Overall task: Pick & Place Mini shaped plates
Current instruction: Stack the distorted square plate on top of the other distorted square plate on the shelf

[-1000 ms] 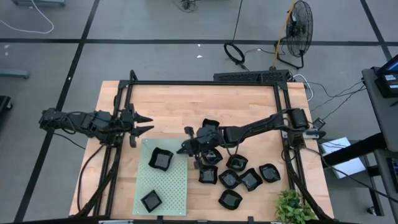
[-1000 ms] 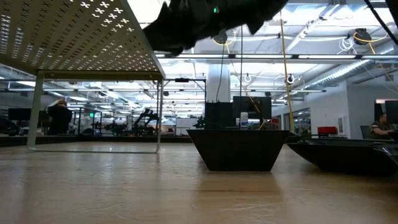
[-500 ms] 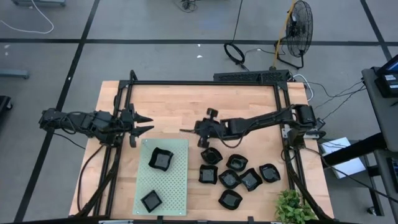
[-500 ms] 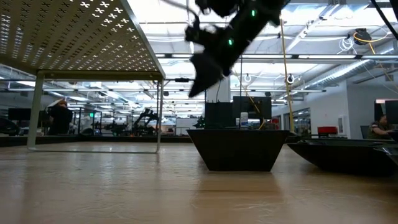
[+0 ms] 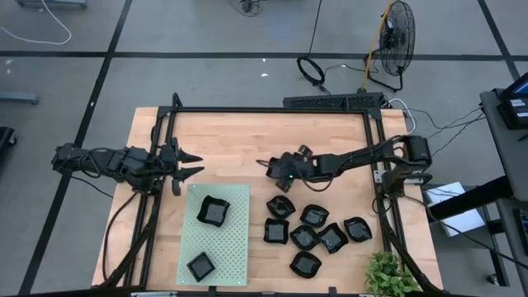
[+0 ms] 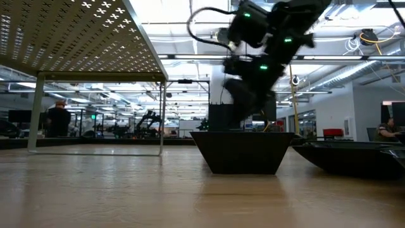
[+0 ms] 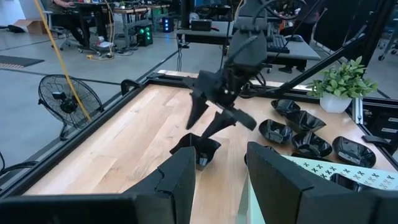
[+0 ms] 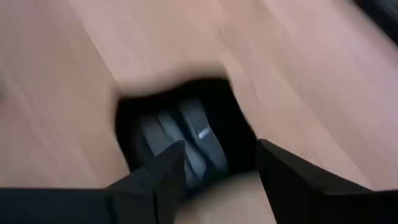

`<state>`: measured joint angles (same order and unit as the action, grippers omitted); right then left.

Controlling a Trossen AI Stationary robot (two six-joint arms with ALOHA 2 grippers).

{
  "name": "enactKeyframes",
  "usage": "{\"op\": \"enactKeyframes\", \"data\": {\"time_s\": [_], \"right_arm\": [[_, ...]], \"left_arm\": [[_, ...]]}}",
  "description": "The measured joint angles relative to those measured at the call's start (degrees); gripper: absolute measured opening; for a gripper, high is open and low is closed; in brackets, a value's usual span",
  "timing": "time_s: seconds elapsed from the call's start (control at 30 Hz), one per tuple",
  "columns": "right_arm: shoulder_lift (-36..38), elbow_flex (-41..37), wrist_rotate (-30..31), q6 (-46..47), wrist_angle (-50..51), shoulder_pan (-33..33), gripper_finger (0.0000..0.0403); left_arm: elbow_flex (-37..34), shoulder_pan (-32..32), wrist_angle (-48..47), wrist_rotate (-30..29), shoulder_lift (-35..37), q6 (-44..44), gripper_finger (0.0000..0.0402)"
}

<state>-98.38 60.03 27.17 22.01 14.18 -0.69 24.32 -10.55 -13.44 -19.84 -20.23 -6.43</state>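
Observation:
One mini shaped plate (image 7: 198, 149), small and glossy black, rests flat on the bare wood toward the table's far side. My right gripper (image 7: 214, 118) is moving just above it, open, fingers pointing down on either side without touching. In the right wrist view this plate (image 8: 180, 124) shows between the fingertips of my right gripper (image 8: 221, 155). Two more plates (image 5: 213, 210) (image 5: 200, 266) sit on the pale green perforated mat (image 5: 227, 239). Several others (image 5: 313, 235) lie clustered on the wood to the mat's right. My left gripper (image 5: 188, 163) waits open at the table's left, above the mat's far edge.
A potted plant (image 5: 388, 276) stands at the table's near right corner. Black frame rails (image 5: 272, 110) run along the far edge and both sides. Bare wood lies between the lone plate and the far rail.
My right gripper has swung from beside the mat's right edge toward the table's far edge and slightly right, still moving above the lone plate. Its fingers, together before, now stand apart. No plate has moved.

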Motion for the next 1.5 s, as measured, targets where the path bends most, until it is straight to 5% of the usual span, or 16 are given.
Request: {"op": "enactKeyframes", "data": {"time_s": [0.47,0.97,1.5], "right_arm": [[8.6,-19.3,-2.2,11.4,-22.8,-1.9,0.0185],[2.6,-19.3,-10.8,11.6,-32.8,-4.5,0.0185],[6.6,-19.2,-1.2,1.1,-31.8,-5.0,0.0185]], "left_arm": [[0.0,0.0,0.1,0.3,0.0,0.0,0.015],[0.0,0.0,0.0,0.2,0.0,0.0,0.015],[0.0,0.0,0.0,0.2,0.0,0.0,0.015]]}}
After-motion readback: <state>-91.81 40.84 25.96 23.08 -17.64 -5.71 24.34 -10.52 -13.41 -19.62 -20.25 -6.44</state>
